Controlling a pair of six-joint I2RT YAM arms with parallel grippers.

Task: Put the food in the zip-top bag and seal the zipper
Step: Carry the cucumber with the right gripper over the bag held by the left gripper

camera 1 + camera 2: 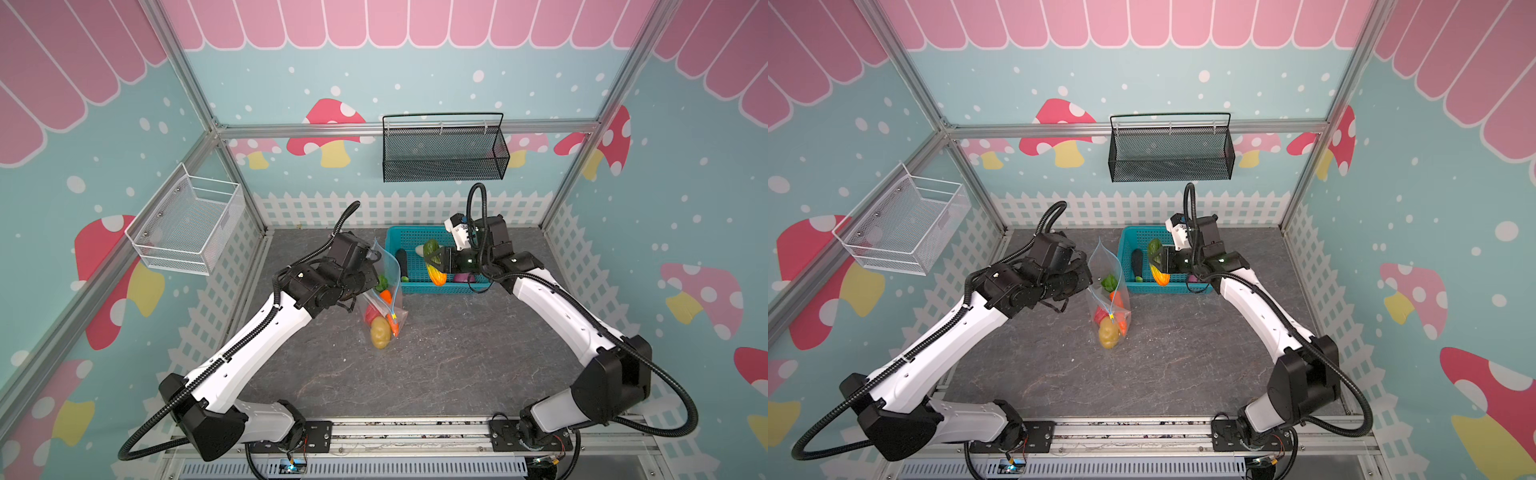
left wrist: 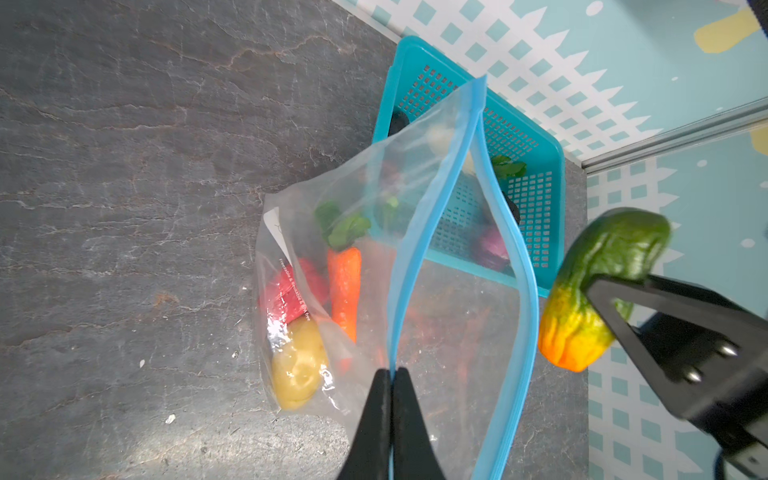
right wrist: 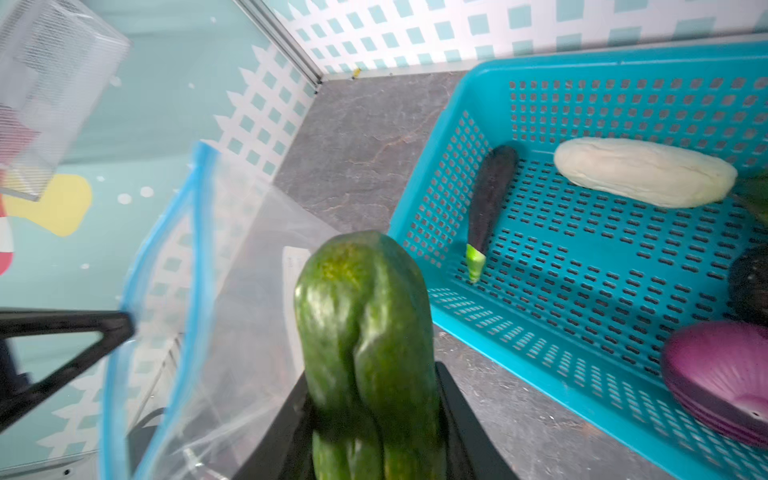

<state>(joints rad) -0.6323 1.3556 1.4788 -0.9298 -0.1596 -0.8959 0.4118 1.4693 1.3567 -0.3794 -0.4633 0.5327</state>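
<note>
My left fingers (image 2: 381, 395) are pressed tight together on one side of the zipper (image 2: 419, 232). That is the light-blue strip at the mouth of the zip-top bag (image 2: 374, 178). I hold that side up. The other blue side bends away from it, so the mouth is wide open.

In both top views the bag is in the middle of the frame. Its bottom sits on the grey desk (image 1: 457, 353), just off the front left corner of the teal basket (image 1: 419, 289). A little yellow slider (image 1: 394, 316) sits at the lower end of the blue strip.

Some food is in the bag. There is a carrot (image 2: 344, 286) with green leaves, a red piece (image 2: 286, 291) next to it, and a yellow potato (image 2: 297, 365) down at the bottom.

My right fingers (image 2: 611, 299) are clamped on a green and orange pepper (image 2: 598, 282). The green end sticks out past the fingertips. I hold it up in the air. In both top views it shows over the left half of the basket, a little to the right of the bag. It is near the open mouth but not inside.

More food lies in the basket. A dark eggplant (image 3: 490, 195) lies by one wall, a white radish (image 3: 644, 172) is close to it, and a purple onion (image 3: 723, 370) sits well apart from them.
</note>
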